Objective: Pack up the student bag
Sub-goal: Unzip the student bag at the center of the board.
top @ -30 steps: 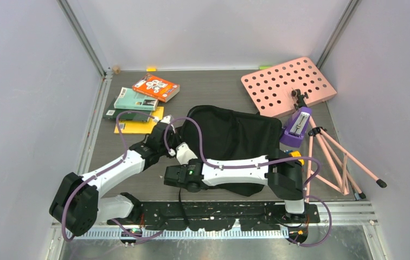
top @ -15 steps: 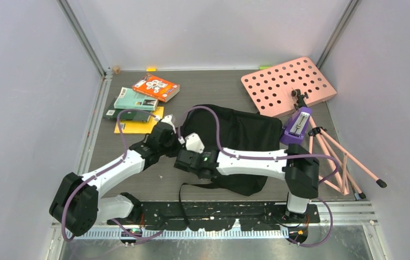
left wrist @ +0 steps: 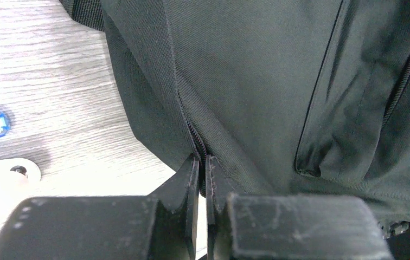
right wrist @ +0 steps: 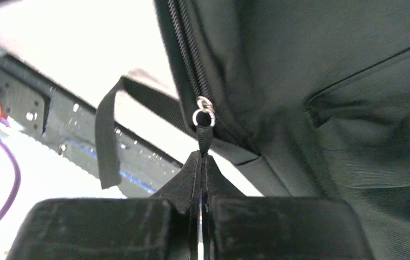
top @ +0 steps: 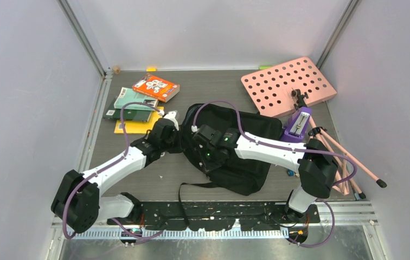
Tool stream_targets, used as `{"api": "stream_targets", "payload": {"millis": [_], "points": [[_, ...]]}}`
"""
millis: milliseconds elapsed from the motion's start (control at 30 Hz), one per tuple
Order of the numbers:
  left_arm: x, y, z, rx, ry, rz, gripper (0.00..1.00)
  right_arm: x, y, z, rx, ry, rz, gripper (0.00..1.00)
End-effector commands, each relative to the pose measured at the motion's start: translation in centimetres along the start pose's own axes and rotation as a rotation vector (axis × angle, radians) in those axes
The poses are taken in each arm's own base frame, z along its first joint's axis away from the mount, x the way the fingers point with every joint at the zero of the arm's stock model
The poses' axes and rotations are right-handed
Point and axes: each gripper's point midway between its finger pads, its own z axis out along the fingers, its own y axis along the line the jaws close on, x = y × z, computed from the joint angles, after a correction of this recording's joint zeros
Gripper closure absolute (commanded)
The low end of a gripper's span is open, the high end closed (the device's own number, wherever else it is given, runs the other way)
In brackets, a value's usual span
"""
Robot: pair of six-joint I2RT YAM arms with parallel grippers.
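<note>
Bag: one student bag (top: 249, 146), lying flat mid-table between the books and the pink board.
Look: soft black fabric, a zipper along its edge, one webbing strap (right wrist: 105, 135) trailing toward the near edge.
Left gripper (left wrist: 202, 165): jaws pinched on the bag's zipper seam.
Right gripper (right wrist: 203, 160): clamped on the zipper pull (right wrist: 204, 130).
Books (top: 138, 103): four, far left.
Pink board (top: 287, 85): one, with round holes.
Writing: too small to read.

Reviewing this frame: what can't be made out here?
Contents of the student bag: every view, covered by its black fabric.
What the left gripper pinches: left wrist view, its fingers cover the zipper seam.
Titles on the books: top view, too small.
</note>
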Motion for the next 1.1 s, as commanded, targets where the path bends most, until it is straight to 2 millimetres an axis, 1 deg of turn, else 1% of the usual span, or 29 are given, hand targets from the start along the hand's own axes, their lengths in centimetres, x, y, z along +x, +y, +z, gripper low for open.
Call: {"api": "stream_targets", "payload": {"millis": [0, 67, 167, 533, 667, 833, 1000, 1067], "points": [[-3.7, -0.1, 0.0, -0.038, -0.107, 0.050, 1.00, 2.8, 2.9, -2.1, -0.204, 0.126, -0.071, 1.00], [-3.9, 0.1, 0.0, -0.049, -0.111, 0.059, 1.00, 3.5, 2.8, -2.2, -0.219, 0.153, -0.089, 1.00], [-4.3, 0.2, 0.0, -0.055, -0.121, 0.078, 1.00, 4.2, 1.9, -2.4, -0.188, 0.170, -0.106, 1.00], [-4.9, 1.1, -0.8, -0.086, -0.144, 0.103, 1.00, 3.5, -2.2, -3.0, 0.021, 0.083, -0.083, 1.00], [-5.1, 1.8, -1.3, -0.111, -0.157, 0.103, 1.00, 4.0, -4.0, -3.3, 0.112, 0.085, -0.078, 1.00], [-5.3, 2.0, -1.9, -0.114, -0.172, 0.103, 1.00, 5.0, -5.4, -3.0, 0.168, 0.109, -0.068, 1.00], [-4.9, 2.3, -2.7, -0.118, -0.170, 0.106, 1.00, 5.2, -6.8, -3.9, 0.236, 0.104, -0.064, 1.00], [-4.6, 1.9, -3.1, -0.091, -0.163, 0.107, 1.00, 5.2, -7.0, -4.3, 0.248, 0.098, -0.061, 0.99]]}}
